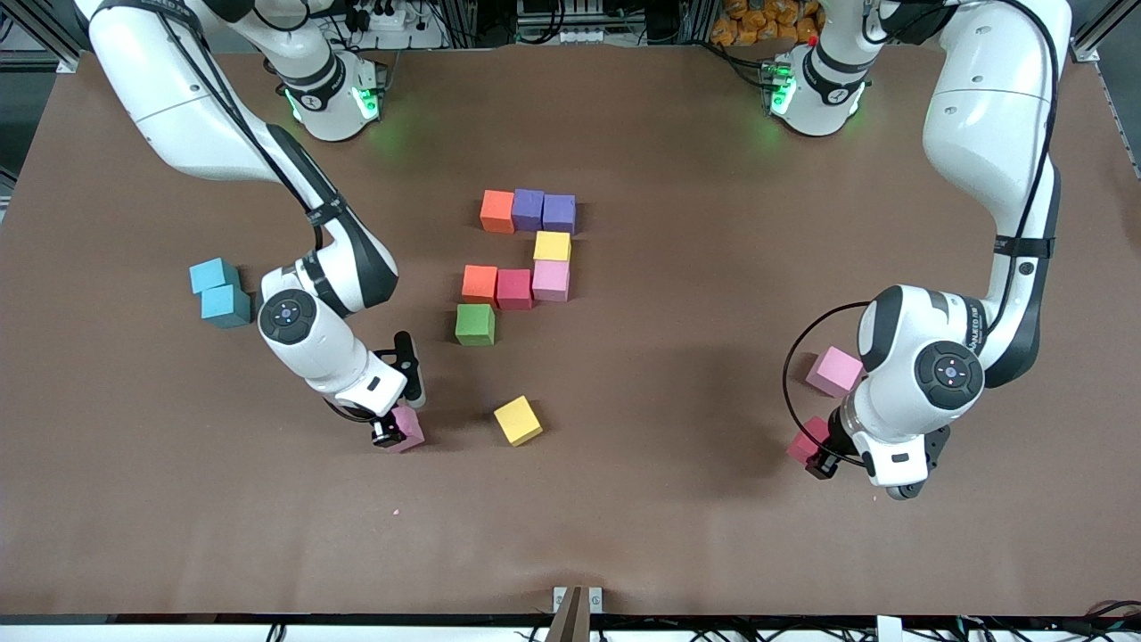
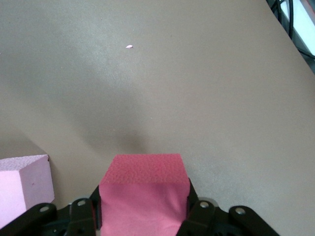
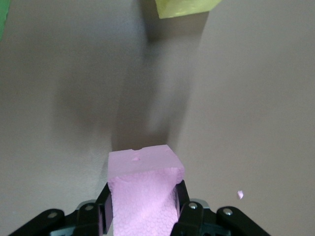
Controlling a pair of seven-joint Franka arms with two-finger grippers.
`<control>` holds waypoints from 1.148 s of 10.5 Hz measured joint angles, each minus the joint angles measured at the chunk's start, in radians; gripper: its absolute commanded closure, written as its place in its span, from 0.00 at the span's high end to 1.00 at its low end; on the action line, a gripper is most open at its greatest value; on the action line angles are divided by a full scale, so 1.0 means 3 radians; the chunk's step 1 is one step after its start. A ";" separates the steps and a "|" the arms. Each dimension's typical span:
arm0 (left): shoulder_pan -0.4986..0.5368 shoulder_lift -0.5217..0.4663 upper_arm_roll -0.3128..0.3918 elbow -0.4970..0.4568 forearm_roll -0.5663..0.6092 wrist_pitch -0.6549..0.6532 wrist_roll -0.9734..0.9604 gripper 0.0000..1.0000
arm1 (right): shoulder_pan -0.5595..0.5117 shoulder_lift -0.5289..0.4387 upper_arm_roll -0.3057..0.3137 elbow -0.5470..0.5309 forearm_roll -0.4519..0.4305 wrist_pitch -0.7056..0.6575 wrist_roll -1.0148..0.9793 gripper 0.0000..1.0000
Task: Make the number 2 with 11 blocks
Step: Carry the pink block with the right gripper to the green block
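Front view: eight blocks already laid as the partial 2 (image 1: 521,263) mid-table. Top row orange, purple, purple; yellow under the last purple; then orange, red, pink; green (image 1: 475,324) starting the fourth row. Bottom row still missing, judged three cubes short. Loose yellow cube (image 1: 518,420) nearer the camera than green. Right gripper (image 1: 398,432) low beside it, clamped on a pink cube (image 1: 408,428). Left gripper (image 1: 818,455) at the left arm's end, closed on a red cube (image 1: 807,440), a spare pink cube (image 1: 834,371) just beside. Two blue cubes (image 1: 220,292) apart, unused.

Left wrist view: red cube (image 2: 143,189) pinched between both fingers (image 2: 196,209), spare pink (image 2: 24,189) alongside.

Right wrist view: pink cube (image 3: 145,189) gripped tight, yellow (image 3: 183,7) ahead.
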 measured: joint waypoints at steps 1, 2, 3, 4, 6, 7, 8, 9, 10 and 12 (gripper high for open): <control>-0.0003 0.0000 -0.0002 -0.0004 0.0000 -0.0001 0.0000 0.00 | 0.0025 -0.0050 0.0004 0.0014 0.0004 -0.0123 0.0328 0.16; -0.0005 0.0000 -0.0002 -0.0007 0.0000 -0.0002 0.0000 0.00 | 0.0070 -0.0109 0.0004 0.0025 0.0008 -0.0209 0.0699 0.16; -0.0005 0.0000 -0.0002 -0.0009 0.0000 -0.0002 0.0000 0.00 | 0.0108 -0.0156 0.0005 0.0025 0.0011 -0.0283 0.1066 0.16; -0.0005 0.0000 -0.0002 -0.0010 0.0000 -0.0002 0.0000 0.00 | 0.0123 -0.0186 0.0004 0.0024 0.0016 -0.0377 0.1419 0.16; -0.0005 0.0000 -0.0002 -0.0012 0.0000 -0.0003 0.0000 0.00 | 0.0121 -0.0204 -0.0007 0.0025 0.0063 -0.0653 0.2240 0.16; -0.0006 0.0000 -0.0002 -0.0012 0.0000 -0.0003 0.0000 0.00 | 0.0122 -0.0205 -0.0006 0.0026 0.0134 -0.0776 0.2748 0.16; -0.0007 0.0000 -0.0003 -0.0013 0.0000 -0.0003 0.0000 0.00 | 0.0125 -0.0205 -0.0002 0.0026 0.0272 -0.0817 0.3179 0.16; -0.0007 0.0000 -0.0003 -0.0013 0.0000 -0.0003 0.0000 0.00 | 0.0134 -0.0206 0.0000 0.0028 0.0435 -0.0822 0.3471 0.16; -0.0008 0.0000 -0.0003 -0.0014 0.0000 -0.0003 0.0000 0.00 | 0.0140 -0.0206 0.0000 0.0046 0.0606 -0.0823 0.3610 0.16; -0.0010 0.0000 -0.0003 -0.0014 0.0000 -0.0003 0.0000 0.00 | 0.0156 -0.0206 0.0000 0.0124 0.1004 -0.0834 0.3890 0.15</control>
